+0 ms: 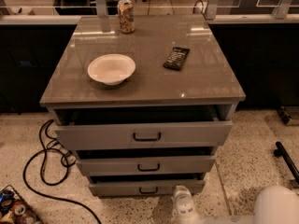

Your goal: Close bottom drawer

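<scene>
Camera view puts our gripper where, would we say?

— Our white two-finger gripper sits low on the speckled floor side, just in front of the right part of the bottom drawer. It is shut, but we cannot tell whether it touches the front.

— And the drawer itself?

— It is the lowest grey metal drawer with a shallow flat front and a small black loop handle, standing out a little with a dark gap above it. The grey middle drawer and the taller-fronted grey top drawer above are also ajar, the top one furthest.

— So how do we close it well?

— We judge a flat push best: meet the front near the handle, not at the right end, so the drawer runs straight and does not skew. We stay below the middle drawer's lip and press slowly until the gap is gone.

— Anything further out to mind?

— The black cable loops on the floor to the left, well apart from us. The white round bowl, black snack bar and drinks can rest on the glossy grey cabinet top; a gentle push should leave them alone.
</scene>
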Available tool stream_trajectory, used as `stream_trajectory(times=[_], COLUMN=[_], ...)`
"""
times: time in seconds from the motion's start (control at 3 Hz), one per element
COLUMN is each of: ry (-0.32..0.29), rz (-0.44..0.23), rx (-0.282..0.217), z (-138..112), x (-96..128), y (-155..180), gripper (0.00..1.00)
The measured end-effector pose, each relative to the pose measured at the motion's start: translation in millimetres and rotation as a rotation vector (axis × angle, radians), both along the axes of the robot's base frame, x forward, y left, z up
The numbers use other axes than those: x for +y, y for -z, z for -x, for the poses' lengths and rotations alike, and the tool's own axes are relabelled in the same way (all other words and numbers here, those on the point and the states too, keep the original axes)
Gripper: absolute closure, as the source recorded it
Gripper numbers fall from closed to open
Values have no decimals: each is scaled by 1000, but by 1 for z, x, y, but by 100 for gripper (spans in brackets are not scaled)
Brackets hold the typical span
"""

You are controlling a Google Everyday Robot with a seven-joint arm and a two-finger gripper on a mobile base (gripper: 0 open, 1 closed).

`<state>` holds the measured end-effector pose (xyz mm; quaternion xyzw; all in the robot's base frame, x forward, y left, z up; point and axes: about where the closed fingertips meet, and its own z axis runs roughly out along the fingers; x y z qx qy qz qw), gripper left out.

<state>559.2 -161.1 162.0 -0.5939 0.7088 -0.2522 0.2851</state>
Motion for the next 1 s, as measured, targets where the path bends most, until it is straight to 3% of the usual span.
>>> stream_trajectory(times=[0.67, 1.0], ry=[3, 8], rz=[-6, -8], rx=[-6, -2], z=[-2, -2], x=[-1, -1], y=[1, 2], gripper=[100, 82])
